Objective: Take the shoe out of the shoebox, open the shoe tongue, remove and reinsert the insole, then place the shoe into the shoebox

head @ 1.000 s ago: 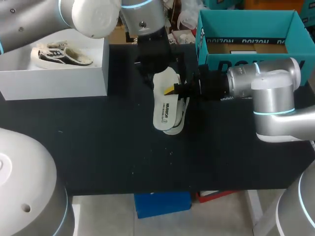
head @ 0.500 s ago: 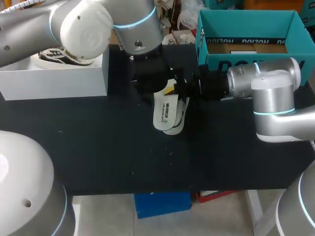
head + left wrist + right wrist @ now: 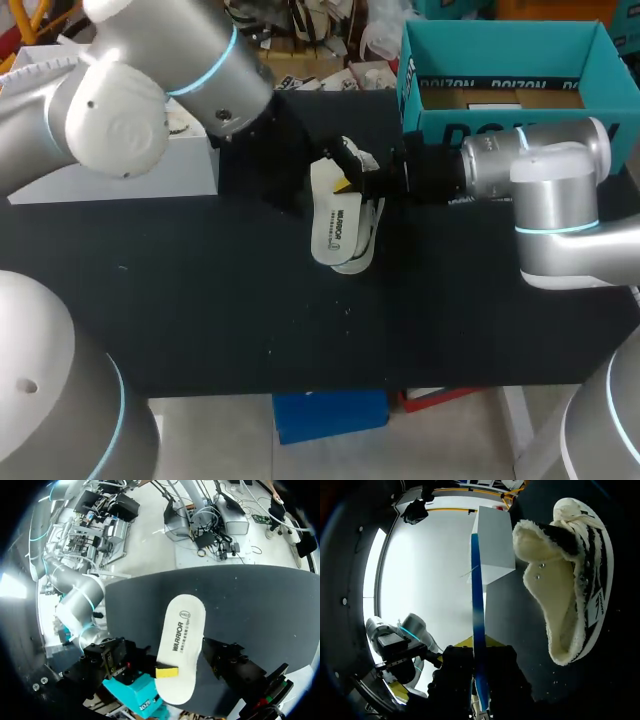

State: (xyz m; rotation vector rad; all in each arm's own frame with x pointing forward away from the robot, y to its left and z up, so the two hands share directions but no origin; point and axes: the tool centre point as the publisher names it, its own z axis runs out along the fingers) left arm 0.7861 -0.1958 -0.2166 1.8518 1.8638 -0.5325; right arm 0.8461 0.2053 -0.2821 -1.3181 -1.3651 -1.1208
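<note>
Out of shoebox (image 3: pixel 408 70) and down on black table (image 3: pixel 250 300), mid-field: shoe (image 3: pixel 371 228), fleece lining exposed in right wrist view (image 3: pixel 565 580). Over it, covering all but its 3 o'clock edge: insole (image 3: pixel 335 222), print side up (image 3: pixel 179 645). Pinched near 12 o'clock end by right gripper (image 3: pixel 352 185), arm in from 3 o'clock; edge-on between both fingers in right wrist view (image 3: pixel 478 610). Teal shoebox at 1 o'clock of shoe, near. White box (image 3: pixel 190 165) at 9 o'clock, mostly behind left arm (image 3: pixel 150 90). Left gripper (image 3: pixel 335 160) at 10 o'clock of insole, close. Spread.
</note>
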